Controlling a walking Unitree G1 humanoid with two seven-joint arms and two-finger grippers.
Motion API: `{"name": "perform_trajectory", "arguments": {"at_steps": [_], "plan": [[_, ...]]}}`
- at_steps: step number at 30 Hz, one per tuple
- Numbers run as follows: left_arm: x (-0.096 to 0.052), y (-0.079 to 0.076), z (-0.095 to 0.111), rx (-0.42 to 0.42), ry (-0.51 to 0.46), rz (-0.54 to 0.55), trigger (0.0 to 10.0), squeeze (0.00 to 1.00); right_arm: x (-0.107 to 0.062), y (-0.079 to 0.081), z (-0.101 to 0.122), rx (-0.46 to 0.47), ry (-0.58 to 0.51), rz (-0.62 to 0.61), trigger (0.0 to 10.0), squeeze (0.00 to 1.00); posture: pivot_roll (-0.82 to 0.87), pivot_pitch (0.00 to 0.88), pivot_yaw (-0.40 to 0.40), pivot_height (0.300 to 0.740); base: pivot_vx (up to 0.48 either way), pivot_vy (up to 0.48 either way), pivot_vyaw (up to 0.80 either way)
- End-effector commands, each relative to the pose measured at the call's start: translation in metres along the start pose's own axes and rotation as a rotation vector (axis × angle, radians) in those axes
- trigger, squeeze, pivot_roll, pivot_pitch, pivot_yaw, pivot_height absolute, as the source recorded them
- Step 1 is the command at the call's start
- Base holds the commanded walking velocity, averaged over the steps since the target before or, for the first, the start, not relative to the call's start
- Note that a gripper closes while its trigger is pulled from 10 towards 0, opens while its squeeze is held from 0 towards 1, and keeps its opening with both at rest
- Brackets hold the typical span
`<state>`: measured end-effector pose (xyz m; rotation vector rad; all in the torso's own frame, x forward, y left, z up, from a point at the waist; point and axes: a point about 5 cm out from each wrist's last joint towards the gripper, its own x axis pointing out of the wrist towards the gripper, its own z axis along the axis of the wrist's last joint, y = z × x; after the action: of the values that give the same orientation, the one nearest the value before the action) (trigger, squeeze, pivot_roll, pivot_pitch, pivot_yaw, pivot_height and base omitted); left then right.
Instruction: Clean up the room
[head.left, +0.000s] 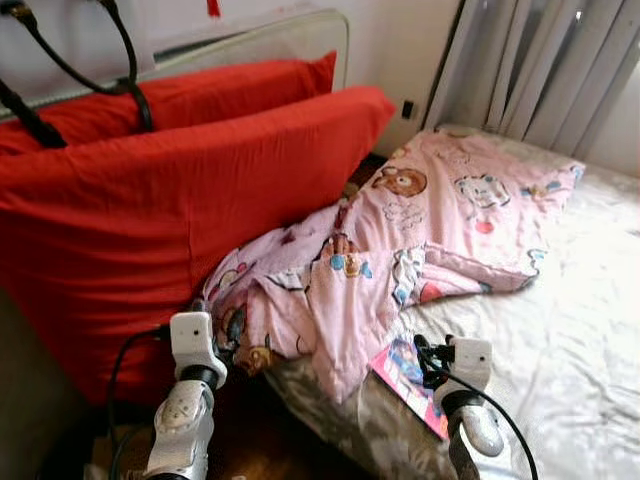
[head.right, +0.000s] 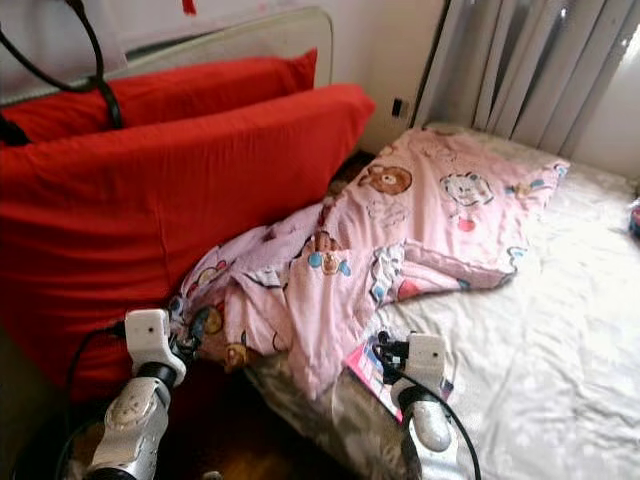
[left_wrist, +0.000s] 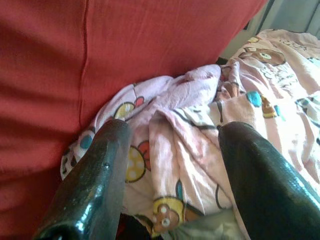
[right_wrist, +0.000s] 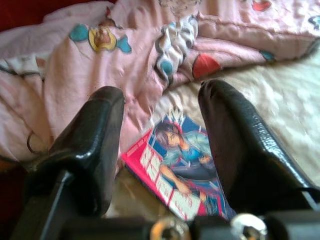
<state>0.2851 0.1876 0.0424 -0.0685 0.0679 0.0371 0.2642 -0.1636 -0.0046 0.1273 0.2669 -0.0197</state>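
A crumpled pink blanket (head.left: 420, 230) with cartoon prints lies across the bed, its bunched end hanging over the near corner. A colourful magazine (head.left: 405, 370) lies on the sheet at the bed's edge, partly tucked under the blanket. My left gripper (head.left: 228, 338) is open just short of the blanket's bunched end (left_wrist: 170, 165), beside the red pillows. My right gripper (head.left: 428, 362) is open low over the magazine (right_wrist: 180, 170), with nothing between its fingers.
Two big red pillows (head.left: 180, 190) lean against the headboard (head.left: 260, 40) on the left. The pale sheet (head.left: 560, 330) spreads to the right, with curtains (head.left: 540, 70) behind. Dark wooden floor (head.left: 260, 440) shows between my arms.
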Motion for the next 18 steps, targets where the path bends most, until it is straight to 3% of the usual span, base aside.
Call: {"name": "perform_trajectory", "arguments": {"at_steps": [1,18], "plan": [[-0.0005,0.0000,0.0000,-0.003,0.007,-0.001,10.0,0.00,-0.0013,-0.0015,-0.0029,0.002,0.015,-0.009,10.0,0.00,-0.01,0.000,-0.054,0.648,0.000,0.000,0.00],[-0.0017,-0.0047,-0.0038,-0.006,0.039,-0.028,10.0,0.00,-0.0029,-0.0011,-0.0096,0.007,0.048,0.005,10.0,0.00,-0.01,0.000,-0.052,0.648,0.000,0.000,0.00]]}}
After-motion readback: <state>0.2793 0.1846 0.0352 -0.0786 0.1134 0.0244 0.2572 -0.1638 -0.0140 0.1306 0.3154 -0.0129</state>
